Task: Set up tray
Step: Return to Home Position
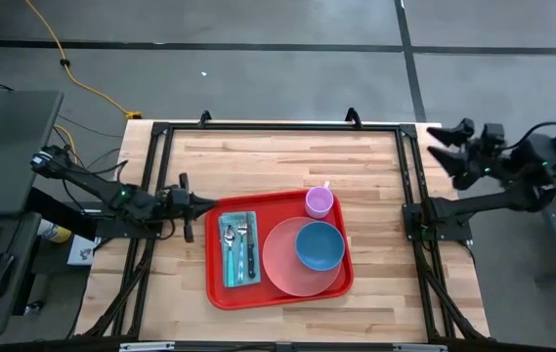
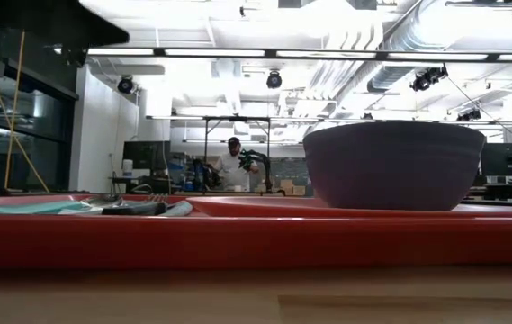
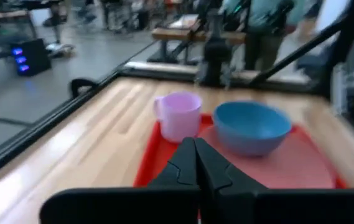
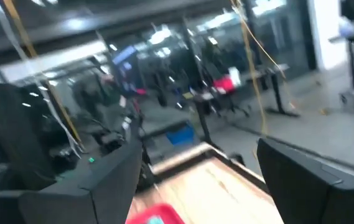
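The large red rectangular plastic tray (image 1: 276,207) lies in the middle of the pale wooden slatted table (image 1: 258,156), and by our reading it is fully laid. What remains is taking the arms home.

The left gripper (image 1: 188,207) hangs high, just beside the tray's left rim. In its wrist view its fingers (image 3: 180,168) are pressed together and hold nothing. We judge it should draw back leftward, away from the rim, so that nothing nudges the tray or the setting on it. It should never sweep across the tray.

The right gripper (image 1: 446,149) is out past the table's right edge, well apart from the tray, with its jaws spread wide and empty. It has a free path, so we need only fold it back gently.

On the tray we count:
- one small teal cloth napkin (image 1: 231,277) at the left;
- cutlery (image 1: 241,244) lying lengthwise on the napkin, at least two pieces and perhaps three, though we cannot settle which;
- one round pink plate (image 1: 278,259) on the right half of the tray;
- one blue round bowl (image 1: 319,244) sitting on the plate;
- one small lilac handled cup (image 1: 319,202) at the far edge, just beside the bowl.

In the low view we see one person (image 2: 233,162) far off in the room behind.
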Tool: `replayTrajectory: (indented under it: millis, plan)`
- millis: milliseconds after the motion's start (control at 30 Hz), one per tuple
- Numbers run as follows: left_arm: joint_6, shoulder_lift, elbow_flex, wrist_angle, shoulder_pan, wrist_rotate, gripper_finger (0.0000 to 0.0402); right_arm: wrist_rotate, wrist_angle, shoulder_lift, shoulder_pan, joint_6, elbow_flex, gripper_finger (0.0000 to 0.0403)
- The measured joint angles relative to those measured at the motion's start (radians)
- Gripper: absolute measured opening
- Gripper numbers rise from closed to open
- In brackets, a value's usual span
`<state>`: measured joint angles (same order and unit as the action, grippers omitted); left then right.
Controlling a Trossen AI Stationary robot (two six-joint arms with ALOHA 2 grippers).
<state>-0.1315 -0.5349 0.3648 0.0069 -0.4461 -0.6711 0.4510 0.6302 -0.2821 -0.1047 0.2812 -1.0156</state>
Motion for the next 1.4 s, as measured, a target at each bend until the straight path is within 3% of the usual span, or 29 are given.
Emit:
replayTrajectory:
  millis: [167, 367, 567, 800, 1000, 1133, 1233, 1400]
  plan:
    - [-0.004, -0.004, -0.084, 0.170, 0.001, 0.079, 0.0010, -0.096, -0.343, 0.060, 0.000, -0.090, 0.233, 0.0298]
    - [0.045, -0.039, -0.169, 0.350, 0.012, 0.096, 0.0032, -0.172, -0.819, 0.101, 0.000, -0.184, 0.531, 0.0298]
    - [0.104, -0.096, -0.186, 0.463, 0.164, 0.241, 0.0015, -0.217, -1.123, 0.069, 0.000, -0.192, 0.730, 0.0298]
    - [0.117, -0.209, -0.186, 0.524, 0.444, 0.542, 0.0031, -0.212, -1.179, 0.047, 0.000, -0.176, 0.787, 0.0298]
    - [0.136, -0.331, -0.185, 0.657, 0.634, 0.745, 0.0038, -0.118, -1.122, 0.046, 0.000, -0.175, 0.787, 0.0298]
    - [0.172, -0.347, -0.185, 0.642, 0.685, 0.782, 0.0022, -0.129, -1.130, 0.047, -0.001, -0.134, 0.787, 0.0298]
    - [0.281, -0.346, -0.183, 0.574, 0.697, 0.768, 0.0019, -0.095, -1.127, 0.047, -0.001, -0.074, 0.787, 0.0298]
    - [0.412, -0.337, -0.184, 0.483, 0.677, 0.780, 0.0043, -0.079, -1.105, 0.047, 0.000, 0.019, 0.787, 0.0298]
